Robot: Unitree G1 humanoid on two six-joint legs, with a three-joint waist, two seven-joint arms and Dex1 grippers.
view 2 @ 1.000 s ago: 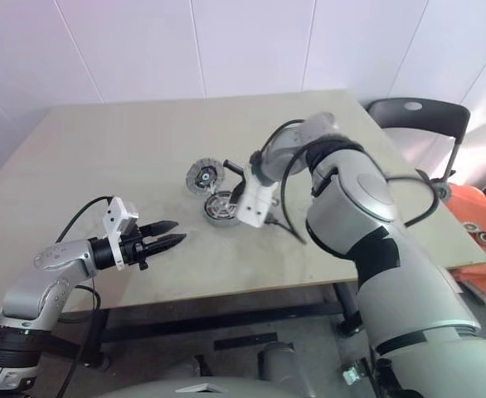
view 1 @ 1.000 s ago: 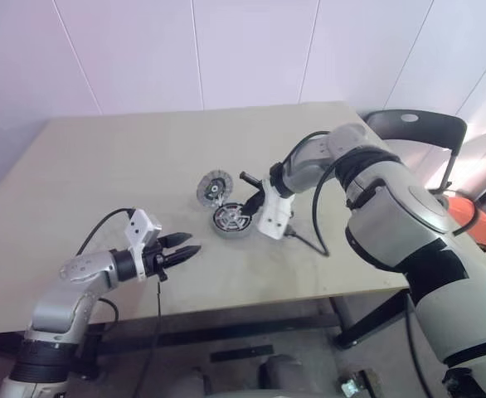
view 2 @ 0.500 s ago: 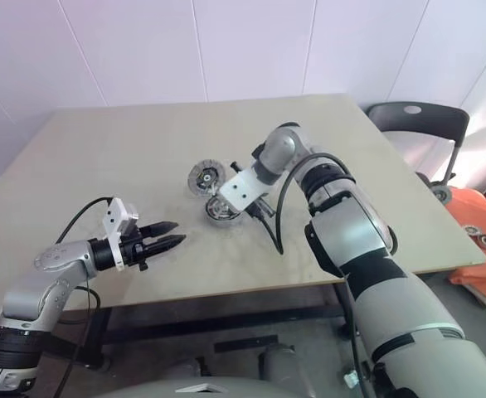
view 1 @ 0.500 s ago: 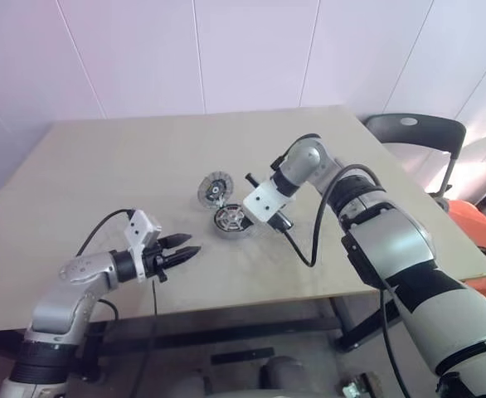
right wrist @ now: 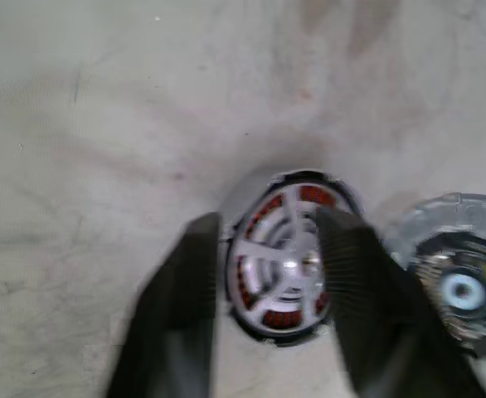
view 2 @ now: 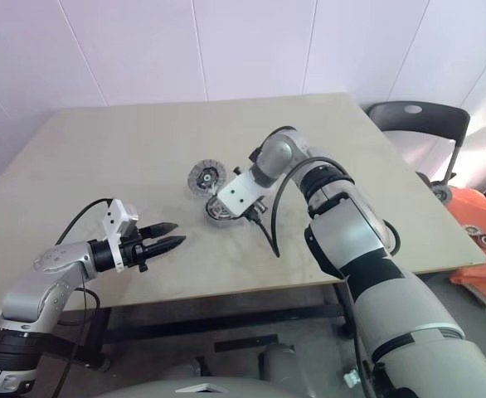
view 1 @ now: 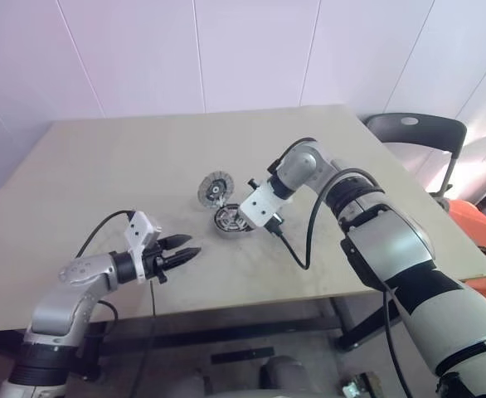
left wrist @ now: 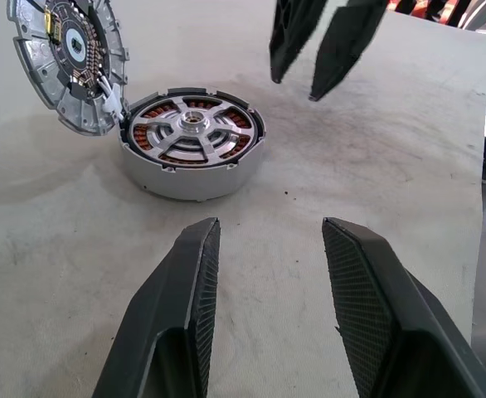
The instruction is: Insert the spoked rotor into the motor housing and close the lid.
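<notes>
Rotor (left wrist: 191, 133) sits inside the motor housing (left wrist: 195, 171) on the bench (view 1: 102, 166), spokes showing over the copper ring. You can see the lid (left wrist: 70, 60) tilted up, leaning on the housing's edge. Your right pincer (left wrist: 309, 66) hangs just above the housing, fingers apart, holding nothing. Your left pincer (view 1: 187, 249) waits well apart, partly open and empty.

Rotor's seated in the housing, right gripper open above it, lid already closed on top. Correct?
Not quite: the lid is still off, propped tilted against the side of the motor housing, as the left wrist view shows. The rest holds: the spoked rotor sits inside the housing and the right gripper hangs open above it.
</notes>
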